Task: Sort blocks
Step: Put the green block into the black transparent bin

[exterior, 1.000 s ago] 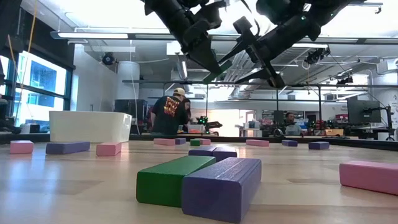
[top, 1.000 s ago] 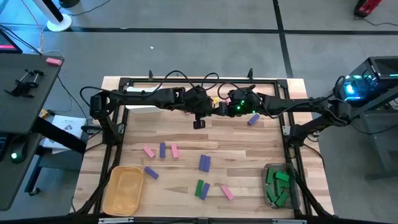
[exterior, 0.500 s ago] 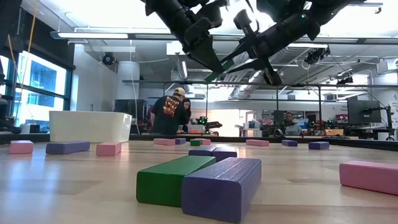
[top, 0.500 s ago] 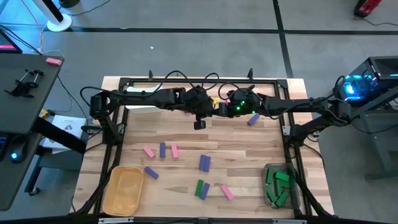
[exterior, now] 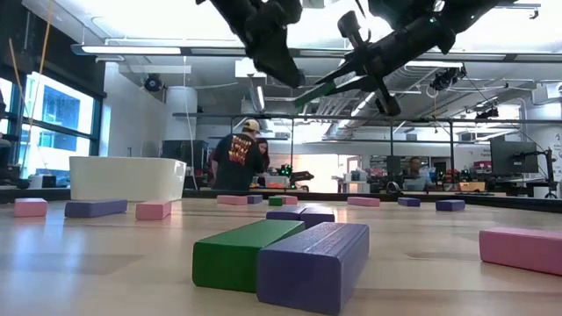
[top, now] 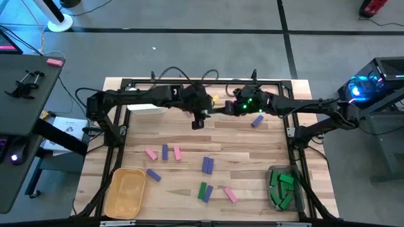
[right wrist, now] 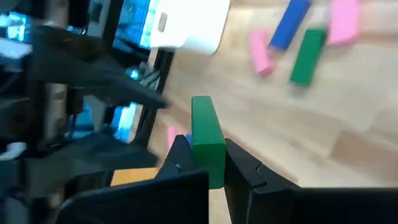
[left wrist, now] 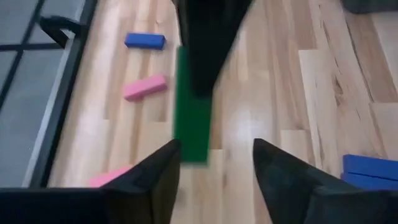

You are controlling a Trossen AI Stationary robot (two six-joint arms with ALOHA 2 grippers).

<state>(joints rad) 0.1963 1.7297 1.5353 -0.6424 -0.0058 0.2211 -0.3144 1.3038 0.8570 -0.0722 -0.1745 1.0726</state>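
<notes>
The right gripper (right wrist: 208, 163) is clamping a green block (right wrist: 207, 140) between its fingers, high at upper centre of the high view. The left gripper (left wrist: 216, 163) is hanging open just beside it, the block showing ahead of its spread fingers. Loose blocks (top: 207, 165) are lying on the table (top: 252, 148) below.

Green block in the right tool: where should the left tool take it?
Grip the green block at its free end, beyond the fingers of the right tool, across its width. The open left tool faces that end, so probably come straight on.
</notes>
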